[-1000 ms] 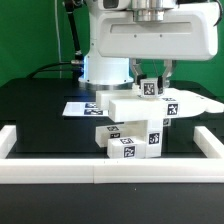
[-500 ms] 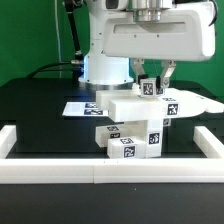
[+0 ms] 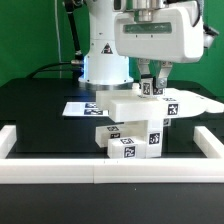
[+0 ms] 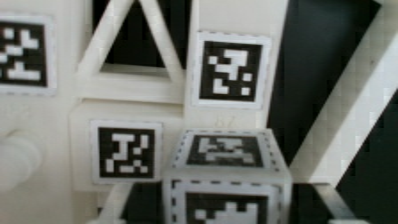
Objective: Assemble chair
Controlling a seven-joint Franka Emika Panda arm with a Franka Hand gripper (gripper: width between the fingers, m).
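The chair (image 3: pixel 131 126) stands partly joined in the middle of the table: white blocky parts with black-and-white tags, a flat plate (image 3: pixel 135 103) on top and tagged blocks (image 3: pixel 126 146) at the front. My gripper (image 3: pixel 151 84) hangs over its middle, its dark fingers (image 3: pixel 143 78) closed on either side of a small tagged cube (image 3: pixel 151 89) that sits on the chair. In the wrist view the same cube (image 4: pixel 224 188) fills the space at the jaws, with tagged chair bars (image 4: pixel 228 68) behind it. The fingertips themselves show there on either side of the cube.
The marker board (image 3: pixel 80 107) lies flat behind the chair on the exterior view's left. Long white border rails (image 3: pixel 60 173) run along the front and both sides (image 3: pixel 212 143). The robot's white base (image 3: pixel 103 65) stands behind.
The white hand above the fingers has turned about its vertical axis and now looks narrower. The fingers stay on the small cube in the same spot. The chair has not moved.
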